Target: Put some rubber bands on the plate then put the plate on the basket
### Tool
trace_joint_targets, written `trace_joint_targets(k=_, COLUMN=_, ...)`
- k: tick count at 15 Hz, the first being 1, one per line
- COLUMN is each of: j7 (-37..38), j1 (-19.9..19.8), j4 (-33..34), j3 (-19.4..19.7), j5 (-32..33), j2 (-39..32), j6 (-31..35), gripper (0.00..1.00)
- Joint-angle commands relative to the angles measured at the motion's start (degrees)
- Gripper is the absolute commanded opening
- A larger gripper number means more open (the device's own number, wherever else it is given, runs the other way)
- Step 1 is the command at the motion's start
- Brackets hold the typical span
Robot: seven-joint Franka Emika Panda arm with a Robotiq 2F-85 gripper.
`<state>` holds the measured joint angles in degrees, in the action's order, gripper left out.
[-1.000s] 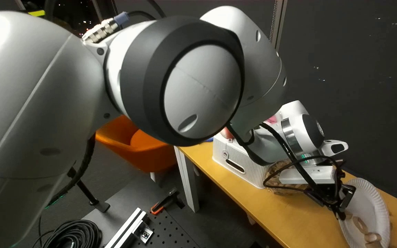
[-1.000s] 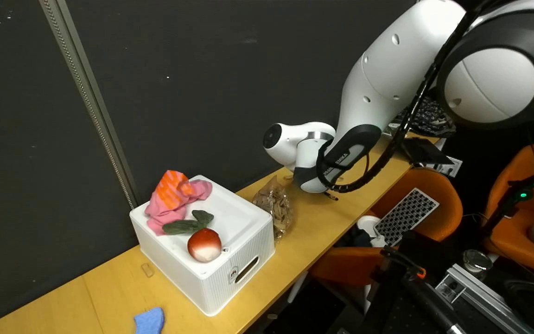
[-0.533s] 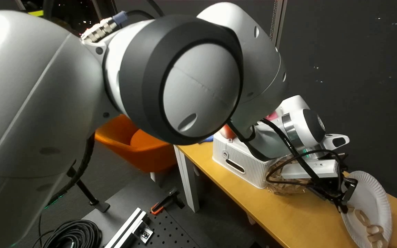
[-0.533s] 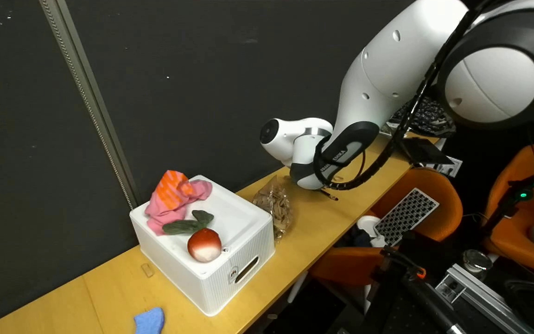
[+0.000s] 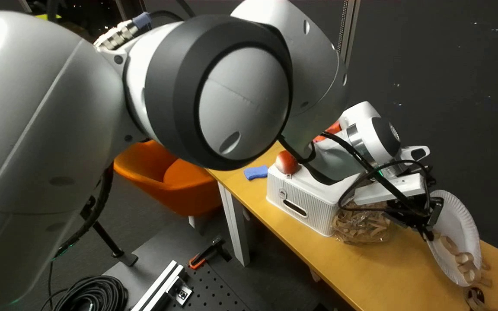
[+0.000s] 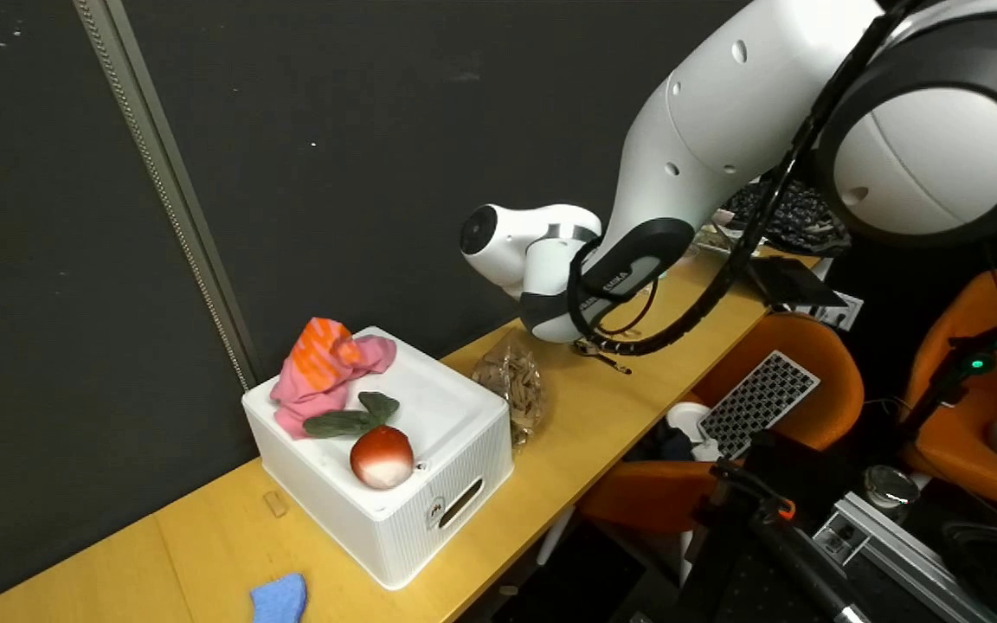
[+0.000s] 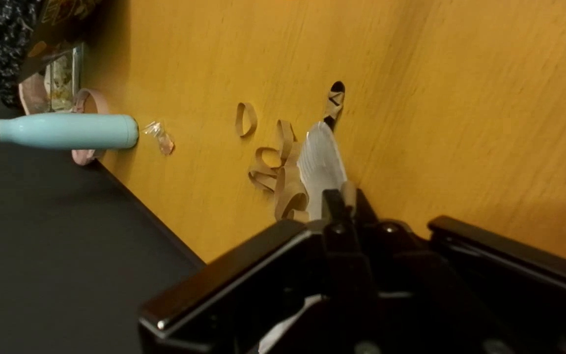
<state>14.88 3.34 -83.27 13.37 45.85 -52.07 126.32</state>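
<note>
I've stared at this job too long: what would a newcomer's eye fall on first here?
Most likely the arm, looming large in both exterior views. Next, the tilted plate, its edge pinched in the gripper, with rubber bands toward its lower side in an exterior view. Then the white basket, with a red ball and a pink and orange cloth on top.
</note>
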Motion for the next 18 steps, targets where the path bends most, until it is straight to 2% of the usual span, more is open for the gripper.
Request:
trace_joint_targets(k=1, j7=-2.7, j1=2.2, j4=0.5, j3=-0.7, j5=1.0, j2=2.6, j6=-3.4, gripper=0.02)
trace_joint_targets(k=5, j7=-2.7, j1=5.7, j4=0.0, j3=-2.1, j5=1.2, j2=5.8, j6=-6.0, gripper=0.02)
trace_joint_targets(k=9, j7=-2.8, j1=8.4, j4=-0.3, j3=-5.5, j5=0.0, j2=8.4, j6=-8.1, gripper=0.02)
trace_joint_targets(k=13, j7=-4.0, j1=9.5, j4=0.9, j3=-8.9, j5=-0.8, j2=8.0, j6=-8.3, gripper=0.02)
trace_joint_targets(k=18, j7=-6.8, j1=11.0, j4=3.6, j3=-11.1, j5=-0.3, j2=6.3, j6=-8.1, gripper=0.02)
